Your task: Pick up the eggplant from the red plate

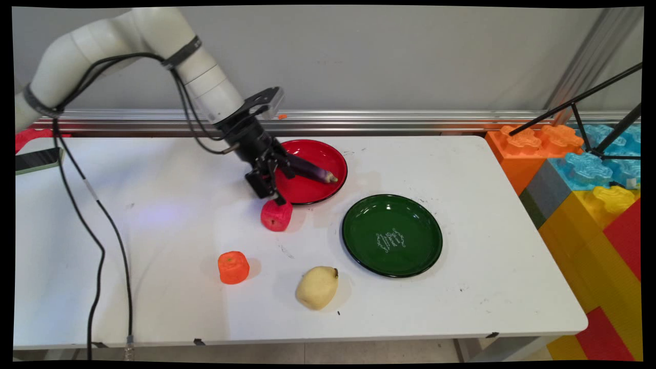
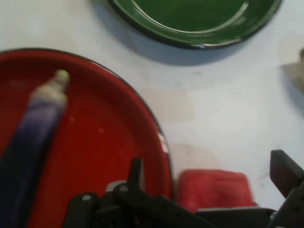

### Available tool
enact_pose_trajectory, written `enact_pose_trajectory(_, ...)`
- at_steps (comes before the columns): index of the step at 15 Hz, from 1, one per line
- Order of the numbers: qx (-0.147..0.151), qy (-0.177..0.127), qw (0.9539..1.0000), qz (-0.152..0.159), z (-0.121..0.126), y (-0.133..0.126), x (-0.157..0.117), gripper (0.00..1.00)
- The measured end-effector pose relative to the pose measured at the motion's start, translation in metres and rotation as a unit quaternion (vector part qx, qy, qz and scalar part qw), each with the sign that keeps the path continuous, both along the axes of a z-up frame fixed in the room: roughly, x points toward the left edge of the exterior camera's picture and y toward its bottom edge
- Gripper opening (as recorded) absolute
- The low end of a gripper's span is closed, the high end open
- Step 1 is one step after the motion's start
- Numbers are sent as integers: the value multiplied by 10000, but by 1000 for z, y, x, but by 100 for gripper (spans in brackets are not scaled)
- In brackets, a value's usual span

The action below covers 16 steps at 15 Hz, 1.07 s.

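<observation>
My gripper (image 1: 274,193) hangs low over the table at the near left rim of a red plate (image 1: 307,193), and it is open. A red fruit chunk (image 1: 277,215) sits on the table just below it. In the hand view the chunk (image 2: 213,189) lies between the two spread fingers of the gripper (image 2: 209,173), untouched as far as I can see. A purple eggplant (image 1: 313,171) lies on the red plate (image 2: 95,142), just left of the left finger, eggplant (image 2: 38,128) tip pointing away.
A green plate (image 1: 359,215) stands right of the red one, seen in the hand view as green plate (image 2: 199,19). An orange chunk (image 1: 233,267) and a yellow pear (image 1: 317,287) lie nearer the front edge. A phone (image 1: 38,160) lies far left; big toy blocks (image 1: 589,195) stand right.
</observation>
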<state>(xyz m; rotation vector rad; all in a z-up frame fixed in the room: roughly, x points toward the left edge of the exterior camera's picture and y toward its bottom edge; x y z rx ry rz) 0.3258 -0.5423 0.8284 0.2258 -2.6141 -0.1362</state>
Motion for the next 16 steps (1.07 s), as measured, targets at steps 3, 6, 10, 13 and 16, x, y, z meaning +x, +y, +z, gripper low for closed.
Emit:
enact_pose_trajectory(3,-159,21,9999,-64,-3,-22,-4,100)
enact_pose_trajectory(6,-302,0,9993,-203,-9,-41,-3,100)
enact_pose_trajectory(10,-492,-32,9981,-374,-18,-63,-3,100)
enact_pose_trajectory(13,-657,-61,9965,-506,-28,-83,-4,100)
enact_pose_trajectory(16,-793,-106,9948,-633,-38,-100,-3,100)
